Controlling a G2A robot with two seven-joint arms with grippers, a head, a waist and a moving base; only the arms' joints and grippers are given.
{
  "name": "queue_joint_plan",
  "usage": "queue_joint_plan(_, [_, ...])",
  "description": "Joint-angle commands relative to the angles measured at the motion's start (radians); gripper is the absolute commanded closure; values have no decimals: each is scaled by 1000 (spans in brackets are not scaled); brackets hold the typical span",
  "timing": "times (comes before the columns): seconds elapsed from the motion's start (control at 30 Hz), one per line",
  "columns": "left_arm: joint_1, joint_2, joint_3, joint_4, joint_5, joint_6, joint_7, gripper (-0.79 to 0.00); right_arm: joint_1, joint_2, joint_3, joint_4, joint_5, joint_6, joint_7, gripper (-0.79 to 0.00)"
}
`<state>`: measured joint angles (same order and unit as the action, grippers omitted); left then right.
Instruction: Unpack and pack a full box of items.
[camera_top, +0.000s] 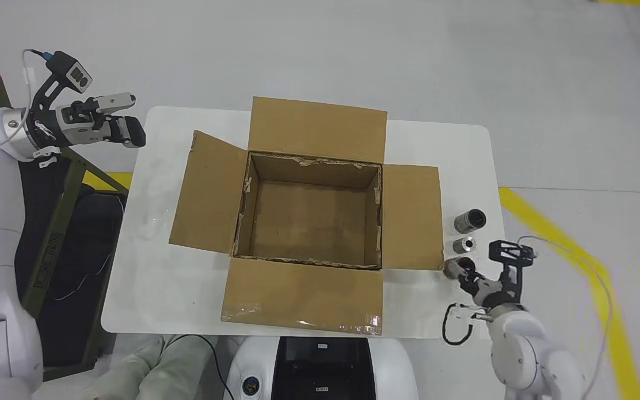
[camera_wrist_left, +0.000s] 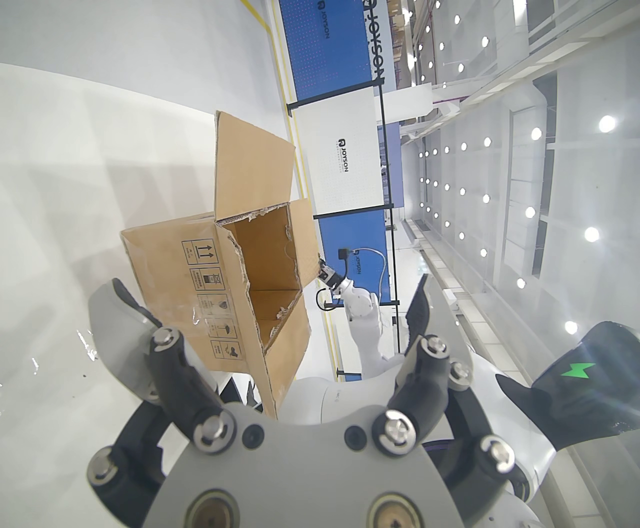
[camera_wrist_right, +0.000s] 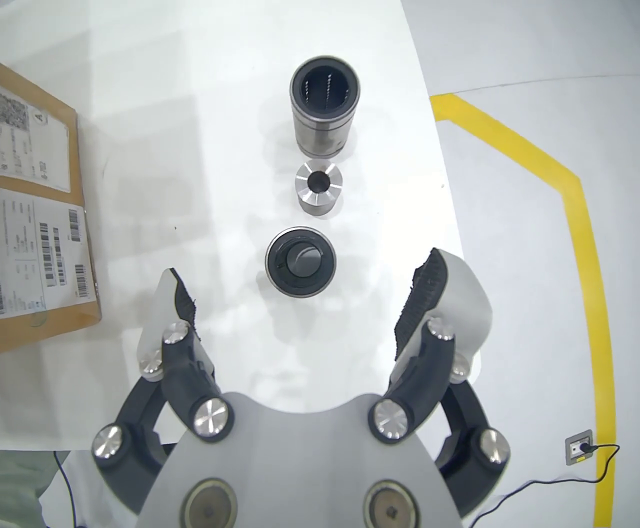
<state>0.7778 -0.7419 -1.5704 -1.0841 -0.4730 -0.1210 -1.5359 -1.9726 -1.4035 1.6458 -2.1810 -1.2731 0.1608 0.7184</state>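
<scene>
R hand (camera_wrist_right: 303, 262) at near-right edge of table (camera_top: 150, 270), fingers spread wide, gripping nothing. Just beyond its fingertips, in line w/ the gap, a black-ended metal sleeve stands upright on the table, apart from both pads. Next farther in the same row is a small metal cyl (camera_wrist_right: 318, 187), upright w/ its bore up, near the sleeve but not touching it. Farthest of the three is a long bearing sleeve (camera_wrist_right: 325, 107), upright w/ its open end up, just beside the small cyl. All 3 are right of the box (camera_top: 310, 170), past its right flap. The box is mid-table, its 4 flaps folded out, inside bare cardboard. L hand (camera_wrist_left: 270, 280) is off the table's far-left corner, well apart from the box, fingers released, nothing in them.
</scene>
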Motion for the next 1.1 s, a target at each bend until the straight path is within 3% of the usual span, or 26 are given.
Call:
queue_joint_plan(0.0, [0,0,0,0,0,0,0,-785,3,0,-8,14,-3,0,-6,-785])
queue_joint_plan(0.57, [0,0,0,0,0,0,0,-785,98,6,-43,160,-17,2,4,-773])
queue_joint_plan(0.7, [0,0,0,0,0,0,0,-785,116,7,-44,176,-13,4,13,-720])
queue_joint_plan(0.77, [0,0,0,0,0,0,0,-785,121,8,-44,177,-11,7,25,-603])
queue_joint_plan(0.83, [0,0,0,0,0,0,0,-785,125,9,-45,178,-11,7,31,-539])
queue_joint_plan(0.97, [0,0,0,0,0,0,0,-785,132,10,-46,182,-8,5,37,-517])
queue_joint_plan(1.07, [0,0,0,0,0,0,0,-785,140,11,-51,190,-6,3,38,-456])
